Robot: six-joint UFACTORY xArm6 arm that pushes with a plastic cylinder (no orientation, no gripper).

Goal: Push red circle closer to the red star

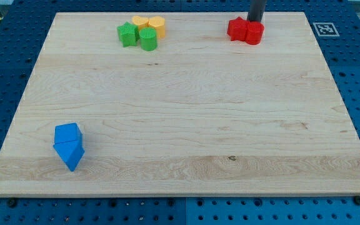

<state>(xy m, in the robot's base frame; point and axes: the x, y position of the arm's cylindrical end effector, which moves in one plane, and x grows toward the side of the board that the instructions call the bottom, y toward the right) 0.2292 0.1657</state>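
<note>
Up at the view's top right of the tabletop (186,125), the red circle (254,32) is a squat, glossy cylinder, pressed right against the red star (237,29) on its left. The rod's tip (255,22) sits just behind the circle, touching its far edge. It is a plain rod tool, nothing to open or shut.

Count: two red, two green (128,34) (147,39), two yellow (141,24) (157,26), two blue (67,134) (70,154).

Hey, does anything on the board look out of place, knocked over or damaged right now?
Nothing stands out. The red circle and red star sit touching near the view's top, with my tip just behind the circle. Green and yellow blocks cluster at top left; two blue blocks sit bottom left. The board looks undamaged.
</note>
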